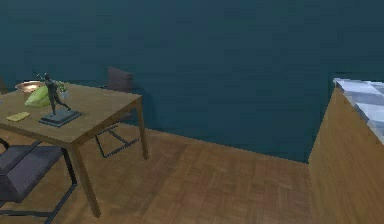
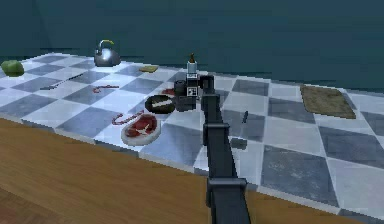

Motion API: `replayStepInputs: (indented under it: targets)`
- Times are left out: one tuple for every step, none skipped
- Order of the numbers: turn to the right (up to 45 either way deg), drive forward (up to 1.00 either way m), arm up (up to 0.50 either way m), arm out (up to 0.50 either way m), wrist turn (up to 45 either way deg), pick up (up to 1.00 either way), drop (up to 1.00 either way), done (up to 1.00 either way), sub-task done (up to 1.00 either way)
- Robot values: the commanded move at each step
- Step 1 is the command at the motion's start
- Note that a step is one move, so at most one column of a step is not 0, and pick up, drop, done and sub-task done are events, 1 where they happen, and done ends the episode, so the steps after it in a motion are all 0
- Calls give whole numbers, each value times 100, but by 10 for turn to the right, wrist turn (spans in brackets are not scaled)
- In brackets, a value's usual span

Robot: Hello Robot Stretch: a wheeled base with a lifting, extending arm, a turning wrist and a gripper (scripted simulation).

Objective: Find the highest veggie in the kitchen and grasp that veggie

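The worktop (image 2: 300,150) is bare toward its front right corner, up to a mat (image 2: 325,100) by the back edge. Left of the middle, a red steak (image 2: 142,128), a dark plate (image 2: 160,103), a bottle (image 2: 191,62) and a kettle (image 2: 105,52) stand in the way.

I can read no text, label, number or sign here. The two small white squares (image 2: 190,88) at the far end of my dark square arm (image 2: 216,140), over the grey-and-white chequered worktop (image 2: 300,150), bear black marks, but no letters or digits I can make out.
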Motion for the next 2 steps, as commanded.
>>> replayStepInputs:
  targets:
    - [0, 0, 10, 0, 0, 0, 0, 0, 0]
    - [0, 0, 0, 0, 0, 0, 0, 100, 0]
